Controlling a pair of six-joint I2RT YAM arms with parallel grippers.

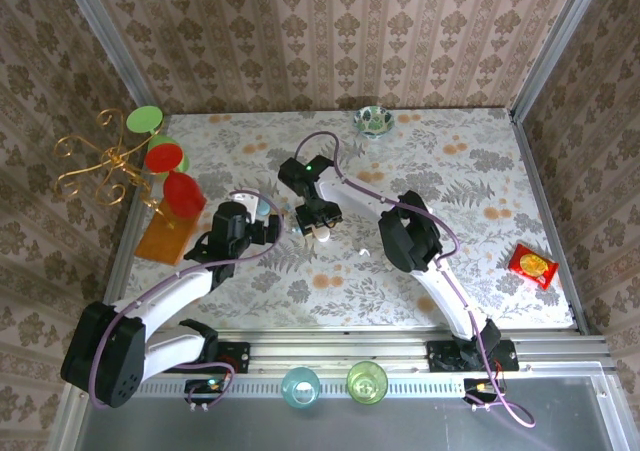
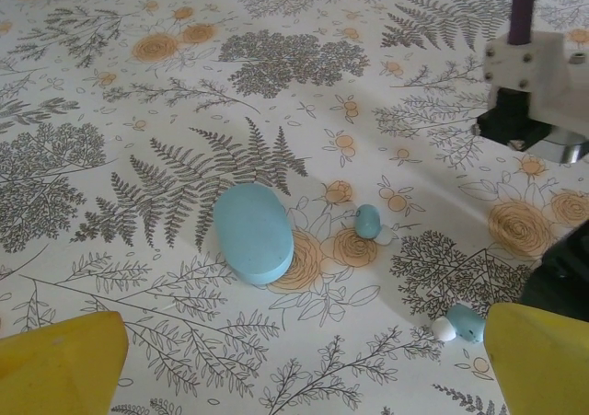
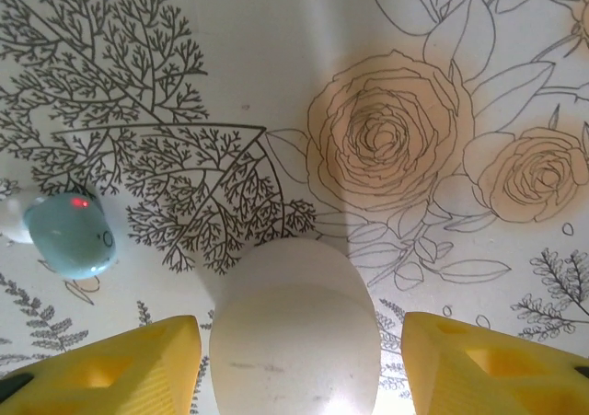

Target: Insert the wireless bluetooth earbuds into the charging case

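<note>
A closed pale-blue charging case (image 2: pixel 253 233) lies flat on the floral table. Two pale-blue earbuds with white tips lie to its right, one close by (image 2: pixel 368 220) and one nearer the camera (image 2: pixel 460 323). My left gripper (image 2: pixel 294 383) hangs wide open in front of them with nothing between its yellow fingers (image 2: pixel 57 367). My right gripper (image 3: pixel 294 346) stands open astride a closed white case (image 3: pixel 294 286), with a gap showing on each side. A blue earbud with a red light (image 3: pixel 69 236) lies to its left. From above, both grippers (image 1: pixel 262 226) (image 1: pixel 318 226) sit mid-table.
A red snack packet (image 1: pixel 532 265) lies at the right edge. A glass bowl (image 1: pixel 373 121) stands at the back. An orange tray (image 1: pixel 165 239) with a gold stand and red and green discs sits at the left. Two cups (image 1: pixel 300 386) (image 1: pixel 366 382) stand by the arm bases.
</note>
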